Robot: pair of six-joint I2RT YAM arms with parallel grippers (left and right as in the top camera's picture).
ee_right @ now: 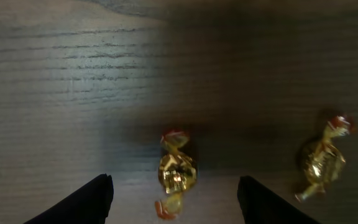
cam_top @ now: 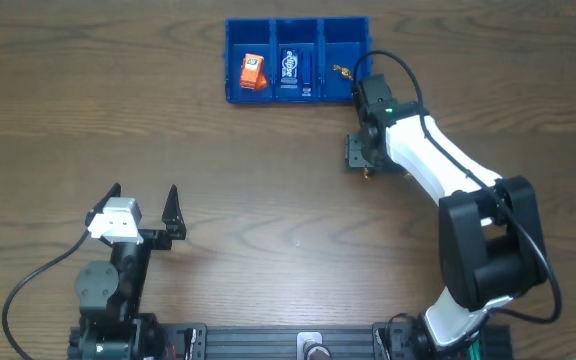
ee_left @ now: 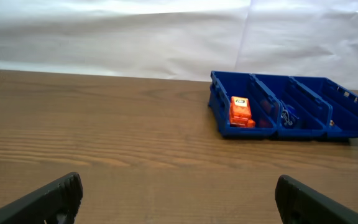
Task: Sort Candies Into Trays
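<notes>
Right gripper (ee_right: pixel 176 200): jaws released and spread wide, pointing down at the table (cam_top: pixel 268 210). A gold-wrapped candy (ee_right: pixel 177 169) lies on the wood in the gap between my two fingers (ee_right: pixel 95 198). I can't tell whether either finger touches it; there seems to be space on both sides. A second gold candy (ee_right: pixel 321 160) lies outside the gap, past one finger, apart from the first.

From the top, my right gripper (cam_top: pixel 360 158) hangs near the blue tray (cam_top: pixel 298 99), just short of the tray's end compartment on my right-arm side.

Left gripper (cam_top: pixel 144 195): jaws released, wide apart, nothing between them. In the left wrist view the left gripper (ee_left: pixel 178 196) is held well above bare wood. The tray (ee_left: pixel 219 115) is well ahead of these jaws, off toward my right-arm side.

Tray has three compartments:
- An orange packet (cam_top: pixel 252 71) (ee_left: pixel 240 111) sits in the one nearest my left side.
- A blue packet (cam_top: pixel 292 68) sits in the middle one.
- A small gold piece (cam_top: pixel 341 71) sits in the third, too small to tell more.
</notes>
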